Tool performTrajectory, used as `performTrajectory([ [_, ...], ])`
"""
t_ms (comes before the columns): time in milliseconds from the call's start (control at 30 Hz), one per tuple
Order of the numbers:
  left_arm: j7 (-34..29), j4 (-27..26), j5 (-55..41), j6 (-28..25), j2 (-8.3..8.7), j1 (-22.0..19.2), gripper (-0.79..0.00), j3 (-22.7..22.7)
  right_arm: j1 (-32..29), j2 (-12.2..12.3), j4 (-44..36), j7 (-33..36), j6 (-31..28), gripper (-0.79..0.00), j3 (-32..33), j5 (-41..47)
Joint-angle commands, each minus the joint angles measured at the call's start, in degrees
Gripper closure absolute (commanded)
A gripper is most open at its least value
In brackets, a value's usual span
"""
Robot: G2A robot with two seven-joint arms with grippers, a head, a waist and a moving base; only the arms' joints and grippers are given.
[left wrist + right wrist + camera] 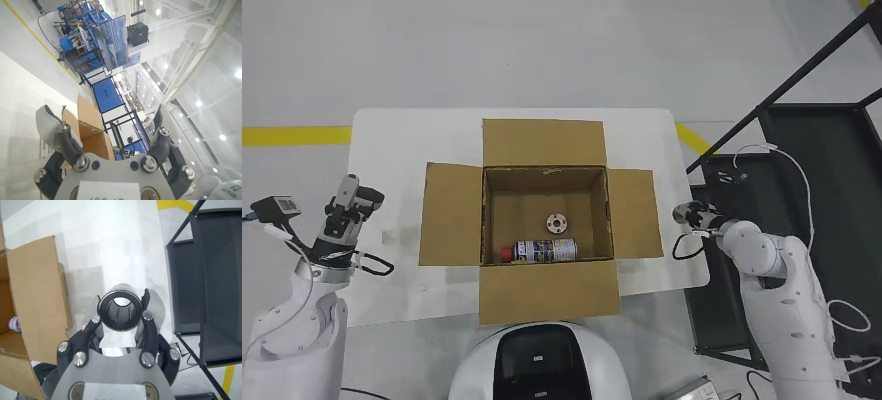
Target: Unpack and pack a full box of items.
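A printed label is wrapping the can (547,250) in the box (452,215). Barcode stickers (46,149) are sitting on the box's cardboard. Dark lettering is showing on blue panels (105,94) in the room behind.

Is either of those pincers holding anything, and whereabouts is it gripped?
The right pincer clamps a hollow metal cylinder by its curved sides; the left pincer is open, holding nothing.

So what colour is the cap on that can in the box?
Red; the cap shows best in the top view.

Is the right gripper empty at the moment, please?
No, the right gripper is clamped on a metal linear bearing beside the open box.
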Motion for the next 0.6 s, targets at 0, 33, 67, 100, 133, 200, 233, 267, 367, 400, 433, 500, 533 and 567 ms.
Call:
performTrajectory([
  [0,0.0,0.0,0.0,0.0,0.00,0.0,-0.785,0.0,1.7,0.0,2.9,-0.4,1.2,0.000,-1.2,-2.0],
  [33,0.0,0.0,0.0,0.0,0.00,0.0,-0.785,0.0,2.7,-0.1,4.6,-0.9,1.5,0.000,-1.8,-1.9],
  [67,0.0,0.0,0.0,0.0,0.00,0.0,-0.785,0.0,3.6,-0.1,6.5,-1.5,2.3,0.000,-2.3,-2.6],
  [100,0.0,0.0,0.0,0.0,0.00,0.0,-0.785,0.0,4.5,-0.1,8.0,-2.5,3.3,0.000,-3.0,-4.0],
  [133,0.0,0.0,0.0,0.0,0.00,0.0,-0.785,0.0,5.4,-0.2,9.5,-3.4,3.9,0.000,-3.8,-4.3],
  [200,0.0,0.0,0.0,0.0,0.00,0.0,-0.785,0.0,6.9,-0.4,12.1,-5.1,5.0,0.000,-4.7,-4.3],
  [233,0.0,0.0,0.0,0.0,0.00,0.0,-0.785,0.0,7.5,-0.5,13.3,-5.7,5.2,0.000,-5.3,-4.1],
  [267,0.0,0.0,0.0,0.0,0.00,0.0,-0.785,0.0,8.1,-0.6,14.5,-6.2,5.2,0.000,-5.8,-3.6],
  [367,0.0,0.0,0.0,0.0,0.00,0.0,-0.785,0.0,10.1,-0.9,18.1,-8.0,5.2,0.000,-7.2,-3.1],
  [400,0.0,0.0,0.0,0.0,0.00,0.0,-0.785,0.0,10.8,-1.0,19.3,-8.7,5.4,0.000,-7.7,-3.2],
  [433,0.0,0.0,0.0,0.0,0.00,0.0,-0.785,0.0,11.5,-1.1,20.4,-9.1,5.5,0.000,-8.3,-3.1],
  [500,0.0,0.0,0.0,0.0,0.00,0.0,-0.785,0.0,12.9,-1.2,22.4,-10.0,5.5,0.000,-9.2,-2.9],
  [533,0.0,0.0,0.0,0.0,0.00,0.0,-0.785,0.0,13.4,-1.3,23.3,-10.4,5.5,0.000,-9.6,-2.9],
  [567,0.0,0.0,0.0,0.0,0.00,0.0,-0.785,0.0,13.9,-1.4,24.0,-10.8,5.6,0.000,-9.9,-2.9],
])
